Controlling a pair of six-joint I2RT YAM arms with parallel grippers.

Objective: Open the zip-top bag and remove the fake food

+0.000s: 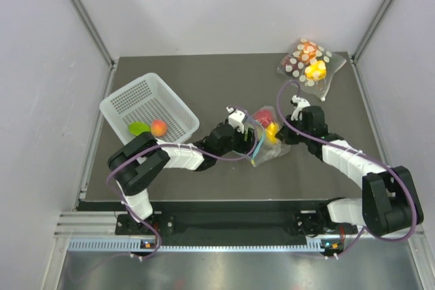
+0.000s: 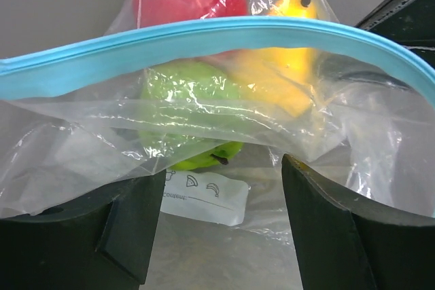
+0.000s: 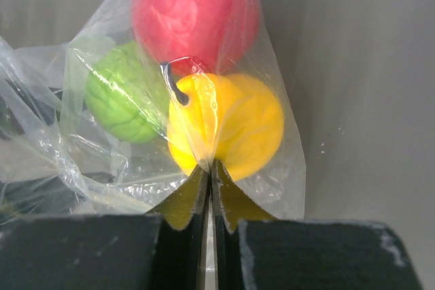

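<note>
The right gripper [image 3: 209, 168] is clenched on the bag [image 3: 272, 161]. Its two fingers are pressed together with a fold of clear film pinched between the tips. Just beyond those tips, inside the film, is the yellow fruit [image 3: 238, 123], its dark stem curling to the left. The red fruit [image 3: 194, 11] is farther out past the yellow one. The green fruit [image 3: 122, 100] is to the left of the yellow one, beside the red one.

The left gripper [image 2: 221, 174] is released, with its fingers [image 2: 75, 236] spread wide. Loose bag film drapes over both of them and across the gap. The teal zip strip [image 2: 204, 37] arcs across the left wrist view above the fingers. The same three fruits show through the plastic beyond it. Green is nearest the gap, yellow is farther out on the right, and red is farthest out. A small white label [image 2: 207, 198] on the film sits between the fingers.

In the top view the two grippers face each other with the bag between them. The left gripper [image 1: 246, 134] is at the bag's left side and the right gripper [image 1: 285, 132] at its right. The bag's lower edge is on the worktop [image 1: 204, 86].

Well away behind the left gripper, by that arm's elbow, is a white basket [image 1: 126, 96]. It holds the peach fruit [image 1: 158, 127] and a green piece [image 1: 139, 128] side by side at its near wall. The dotted bag [image 1: 309, 62] lies at the far right corner, well beyond the right gripper.
</note>
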